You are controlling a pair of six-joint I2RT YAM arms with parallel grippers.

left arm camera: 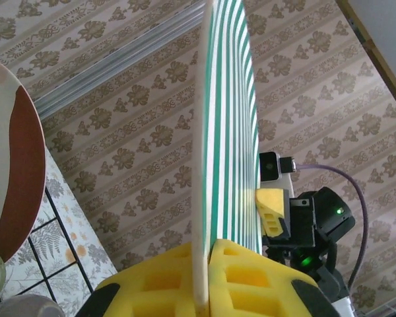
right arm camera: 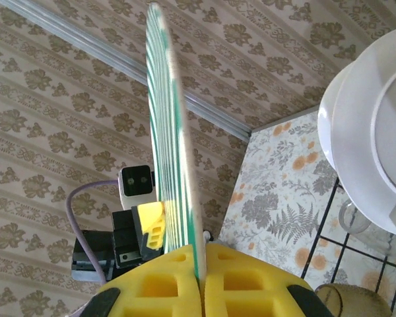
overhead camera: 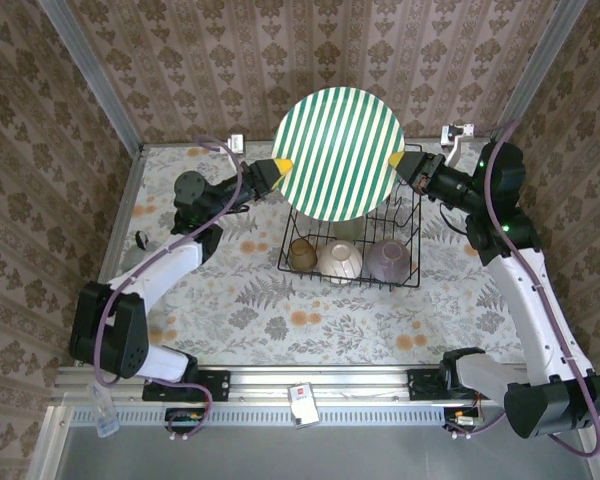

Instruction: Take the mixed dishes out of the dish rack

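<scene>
My left tool and my right tool both grasp one green-and-white striped plate, each clenched on an opposite edge of its rim. In the overhead view the plate fills the upper centre of the frame with its striped face turned to the camera, and its lower edge overlaps the far end of the dish rack. The black wire rack stands on the floral worktop, in the middle of the frame. Along the rack's lower row sit a small brown cup on the left, a cream bowl in the middle and a lavender bowl on the right, side by side. In my left wrist view the plate is edge-on and rises from between my yellow pads at the bottom of the frame, with the right tool's yellow finger on the far rim at the lower right. In my right wrist view the plate is again edge-on, pinched by my right tool at the bottom centre. White plates stand at the upper right of that frame, and the brown cup shows at the lower right among the rack wires.
</scene>
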